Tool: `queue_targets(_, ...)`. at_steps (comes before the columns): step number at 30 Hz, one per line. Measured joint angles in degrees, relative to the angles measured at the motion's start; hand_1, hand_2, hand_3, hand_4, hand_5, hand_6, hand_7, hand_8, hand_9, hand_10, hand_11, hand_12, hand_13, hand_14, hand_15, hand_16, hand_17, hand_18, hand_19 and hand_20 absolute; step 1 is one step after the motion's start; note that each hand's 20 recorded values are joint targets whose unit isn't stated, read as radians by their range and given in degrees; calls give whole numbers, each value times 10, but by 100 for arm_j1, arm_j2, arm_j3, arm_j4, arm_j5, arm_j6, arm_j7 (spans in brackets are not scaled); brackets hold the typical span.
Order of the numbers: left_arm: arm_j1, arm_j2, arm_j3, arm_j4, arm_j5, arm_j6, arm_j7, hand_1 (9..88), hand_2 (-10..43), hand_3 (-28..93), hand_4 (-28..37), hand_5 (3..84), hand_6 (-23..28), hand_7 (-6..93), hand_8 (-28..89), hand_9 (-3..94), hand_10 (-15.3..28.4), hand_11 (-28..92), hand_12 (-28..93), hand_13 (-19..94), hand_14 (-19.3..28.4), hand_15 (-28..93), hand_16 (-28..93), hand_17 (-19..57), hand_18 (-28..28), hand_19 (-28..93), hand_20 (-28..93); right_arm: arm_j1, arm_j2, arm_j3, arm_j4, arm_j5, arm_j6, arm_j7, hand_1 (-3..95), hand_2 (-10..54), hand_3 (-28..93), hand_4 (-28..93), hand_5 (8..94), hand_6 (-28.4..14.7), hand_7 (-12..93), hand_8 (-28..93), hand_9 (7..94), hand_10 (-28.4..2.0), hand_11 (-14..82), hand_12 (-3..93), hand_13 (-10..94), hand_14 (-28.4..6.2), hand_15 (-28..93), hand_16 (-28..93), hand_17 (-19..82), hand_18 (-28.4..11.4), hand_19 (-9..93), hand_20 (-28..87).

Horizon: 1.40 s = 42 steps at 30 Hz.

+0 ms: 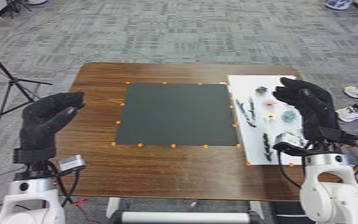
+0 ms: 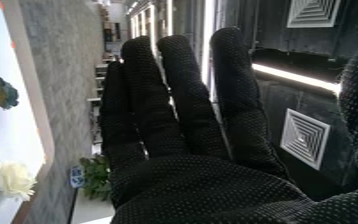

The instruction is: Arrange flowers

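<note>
Right hand (image 1: 312, 107) beside white board's (image 1: 246, 82) right edge, fingers straight, spread, empty; nearer than left hand (image 1: 40, 122), relaxed, empty. Teal flower (image 1: 288, 116) just left, pink flower (image 1: 270, 103) beyond; dark slim pieces (image 1: 251, 107), probably stems, run near-to-far. Brown table (image 1: 184, 175) beneath; grey carpet (image 1: 184, 35) past far edge.

Wood table (image 1: 158, 172), smooth, faintly glossy. Dark mat (image 1: 176, 115), matt. Right robot hand (image 1: 312, 106): dotted black fabric.

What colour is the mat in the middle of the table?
The mat is dark grey, clearest in the head view.
</note>
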Motion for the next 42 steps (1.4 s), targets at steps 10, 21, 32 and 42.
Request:
queue_targets(10, 33, 25, 119, 85, -1579, 1026, -194, 324, 92, 702, -189, 526, 21, 189, -76, 514, 138, 221, 138, 392, 152, 182, -14, 119, 90, 87, 192, -49, 22, 6, -130, -279, 117, 380, 211, -95, 720, -164, 568, -20, 270, -122, 625, -170, 159, 179, 529, -166, 314, 236, 164, -224, 537, 427)
queue_targets(21, 576, 415, -35, 182, -1786, 733, -396, 332, 141, 704, -213, 526, 26, 191, -74, 509, 138, 218, 136, 392, 150, 168, -7, 119, 69, 46, 176, -206, 101, -51, -502, -2272, 536, 1665, 268, -95, 678, -147, 677, -21, 304, -85, 760, -139, 374, 286, 681, -143, 614, 303, 290, -263, 770, 535)
queue_targets(32, 716, 444, -261, 171, -1812, 364, -422, 306, 57, 723, -193, 535, 26, 201, -75, 511, 136, 224, 141, 396, 152, 176, 0, 110, 78, 54, 178, -470, 492, -496, -827, -5333, 414, 3067, 282, -95, 649, -153, 757, -7, 321, -64, 826, -114, 504, 380, 774, -105, 763, 411, 411, -277, 918, 567)
queue_targets(42, 725, 444, -163, 171, -1739, 352, -432, 307, 4, 717, -168, 535, 27, 202, -74, 511, 134, 229, 144, 398, 153, 181, 3, 108, 79, 51, 175, -304, 989, -1106, -336, -7609, -162, 3542, 269, -95, 631, -153, 786, -2, 336, -53, 859, -95, 511, 389, 834, -71, 755, 436, 489, -261, 932, 587)
